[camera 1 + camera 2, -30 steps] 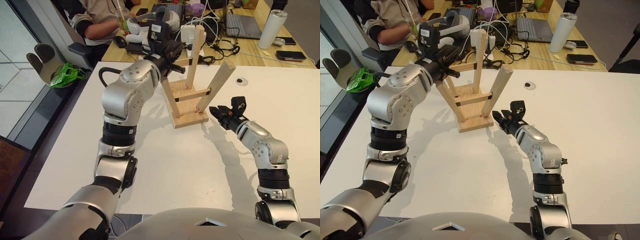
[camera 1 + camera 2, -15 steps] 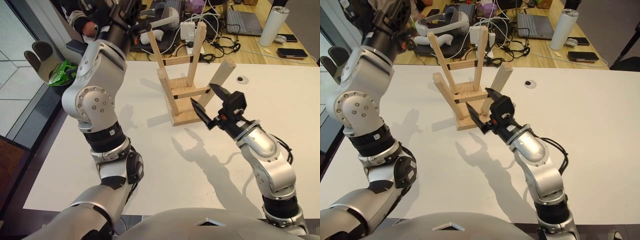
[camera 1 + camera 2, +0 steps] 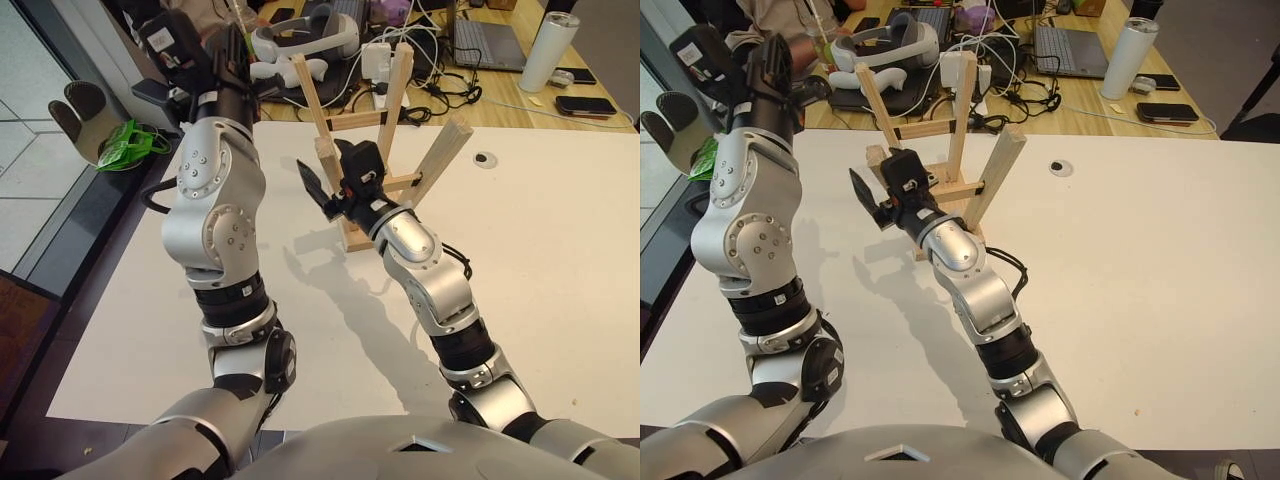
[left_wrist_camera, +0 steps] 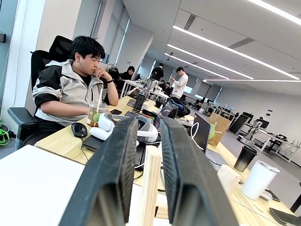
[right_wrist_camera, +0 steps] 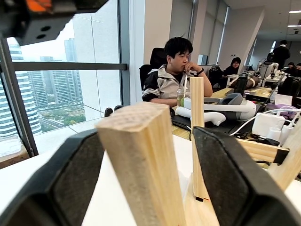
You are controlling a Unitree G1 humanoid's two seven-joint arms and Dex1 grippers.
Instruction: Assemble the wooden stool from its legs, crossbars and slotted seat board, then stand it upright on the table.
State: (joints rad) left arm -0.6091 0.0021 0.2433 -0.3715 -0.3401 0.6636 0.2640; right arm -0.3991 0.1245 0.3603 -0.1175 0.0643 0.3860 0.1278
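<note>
Four legs of the stool (image 3: 393, 100) point up: it sits upside down, seat board flat on the white counter (image 3: 560, 260), towards the far edge. Crossbars (image 3: 350, 121) join the legs partway up, with dark marks at the joints.

Right hand (image 3: 325, 182): at the near leg on the robot's left side, close to its top end. Fingers (image 5: 77, 183) apart, one on each side of that leg (image 5: 141, 160). The right wrist view shows a thin gap between the wood and one pad; cannot tell whether the other pad touches. Not clamped.

Left hand (image 3: 228, 55): held high above the counter's far left corner, apart from the stool, with the arm upright. Fingers (image 4: 113, 179) are parted by a narrow slot with nothing between the pads; the tip of a far leg (image 4: 149, 188) shows through the slot, beyond the hand.

Behind the white counter is a wooden counter with a headset (image 3: 310, 35), cables and a pale tumbler (image 3: 545, 50).
</note>
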